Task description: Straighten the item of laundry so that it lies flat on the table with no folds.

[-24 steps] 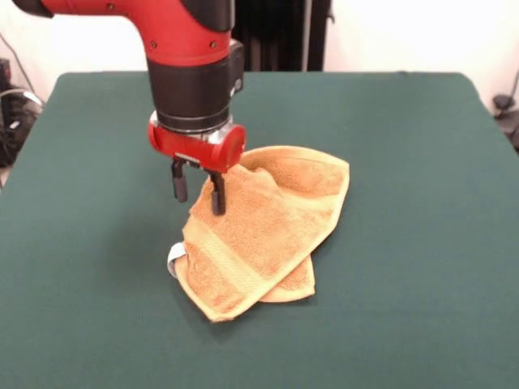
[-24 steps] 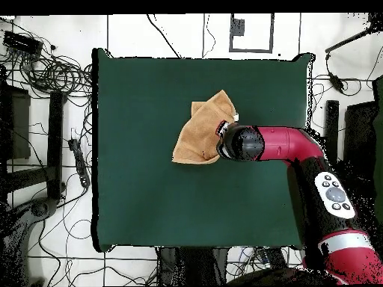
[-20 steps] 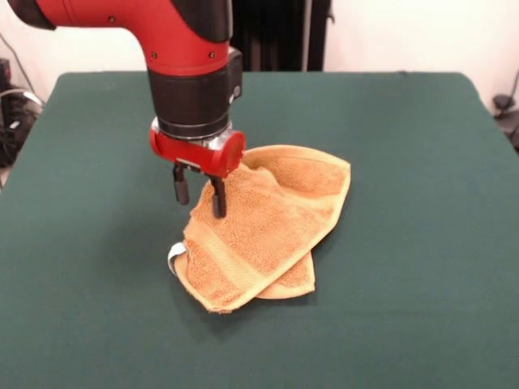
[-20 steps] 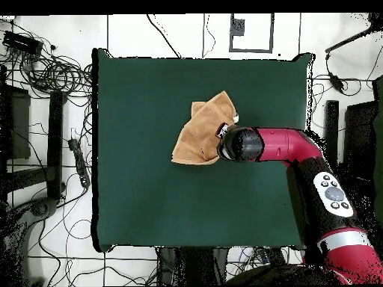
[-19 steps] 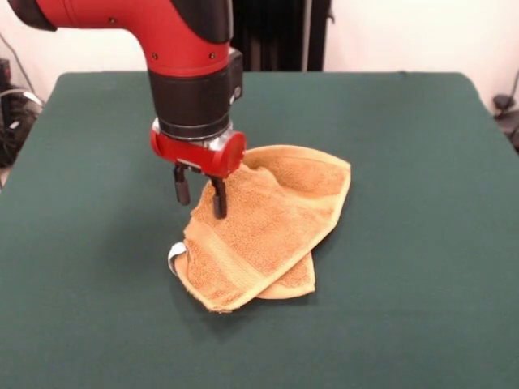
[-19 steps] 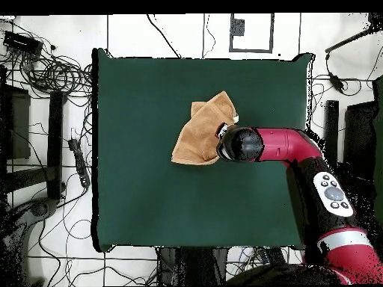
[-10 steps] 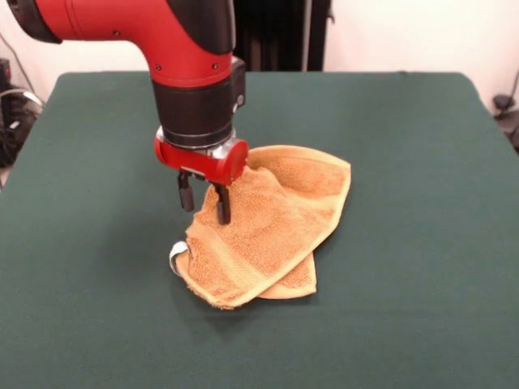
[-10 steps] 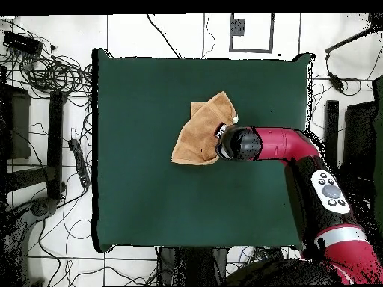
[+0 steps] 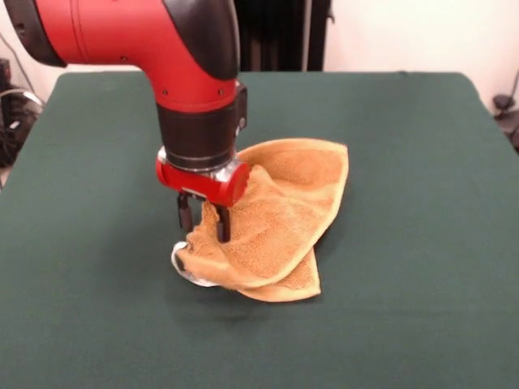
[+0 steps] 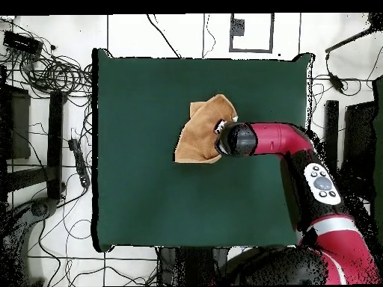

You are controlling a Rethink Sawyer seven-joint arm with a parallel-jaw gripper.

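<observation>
The orange-tan towel (image 9: 284,203) lies crumpled and folded over itself near the middle of the dark green table (image 9: 405,146). My gripper (image 9: 203,225) points straight down at the towel's left edge, and its fingers stand open with a raised ridge of cloth between them. The towel's near left corner curls up off the table, with the white tag loop (image 9: 180,263) under it. In the overhead view the towel (image 10: 198,138) lies just left of the arm's wrist (image 10: 233,140), which hides the gripper.
The red and black arm (image 10: 284,146) reaches in over the table's right side in the overhead view. Cables and stands lie on the floor around the table (image 10: 149,194).
The gripper has come down onto the towel's left edge. The near left corner has pulled up and the towel has bunched.
</observation>
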